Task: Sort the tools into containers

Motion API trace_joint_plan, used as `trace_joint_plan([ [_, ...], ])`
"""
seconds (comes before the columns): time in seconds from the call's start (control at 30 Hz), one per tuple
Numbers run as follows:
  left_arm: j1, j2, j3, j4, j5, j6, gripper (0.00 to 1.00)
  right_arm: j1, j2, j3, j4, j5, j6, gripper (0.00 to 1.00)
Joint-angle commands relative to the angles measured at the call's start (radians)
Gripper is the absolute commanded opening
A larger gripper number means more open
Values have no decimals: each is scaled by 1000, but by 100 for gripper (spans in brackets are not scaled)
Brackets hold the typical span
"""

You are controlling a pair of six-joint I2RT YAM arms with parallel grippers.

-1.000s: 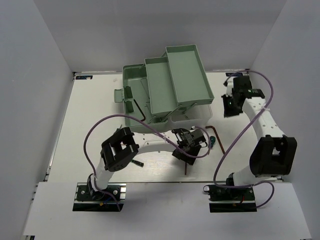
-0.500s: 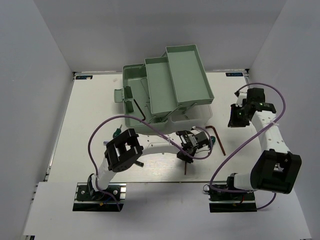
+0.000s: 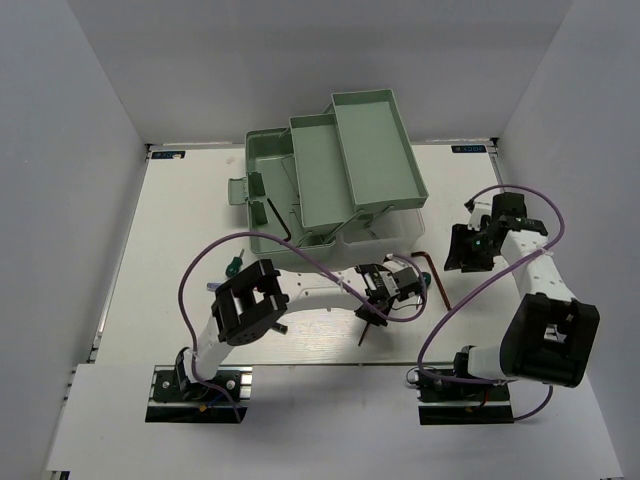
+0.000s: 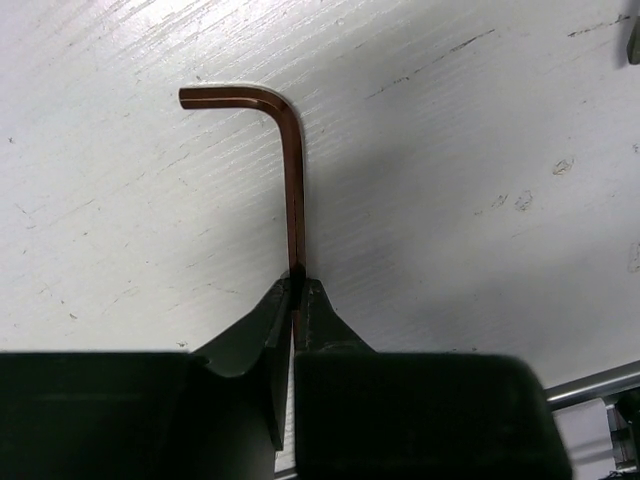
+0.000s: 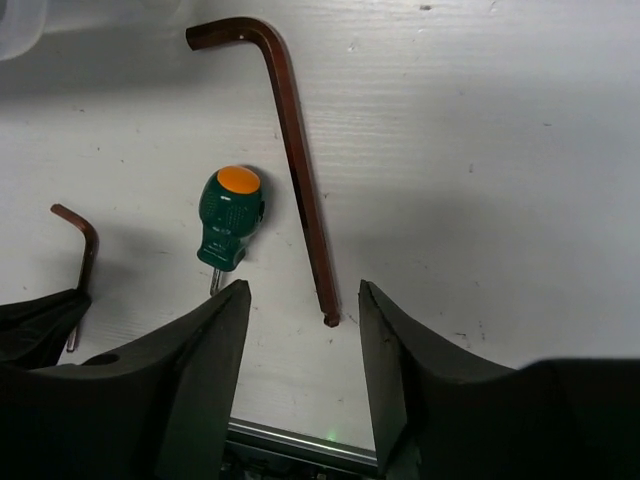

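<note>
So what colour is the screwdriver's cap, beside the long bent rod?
Orange cap; right wrist view.

We see bright, even light on the white table (image 3: 180, 220); the hex key (image 4: 293, 180) casts a soft, broad shadow beside it.

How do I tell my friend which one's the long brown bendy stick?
Find the pale green plastic toolbox on the white table and look just in front of its right corner. The long reddish-brown L-shaped hex key lies loose there, beside a stubby green screwdriver with an orange cap. It is far longer than the small hex key pinched in the left gripper.
</note>
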State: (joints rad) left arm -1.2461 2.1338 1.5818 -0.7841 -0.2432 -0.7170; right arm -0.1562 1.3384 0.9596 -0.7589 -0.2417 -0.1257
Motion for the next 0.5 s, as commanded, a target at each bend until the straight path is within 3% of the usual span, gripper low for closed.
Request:
trace_joint_plan([
  [0.0,-9,117,-108,-29,28,25,0,-3,21,-34,27,-56,-63,56],
  [0.23,2,-111,-45,-67,27,44,0,40,94,-124,183,-2,-121,56],
  [0.47,62,-348,-36,-174,-86,-13,0,99,169,-107,266,73,-130,51],
])
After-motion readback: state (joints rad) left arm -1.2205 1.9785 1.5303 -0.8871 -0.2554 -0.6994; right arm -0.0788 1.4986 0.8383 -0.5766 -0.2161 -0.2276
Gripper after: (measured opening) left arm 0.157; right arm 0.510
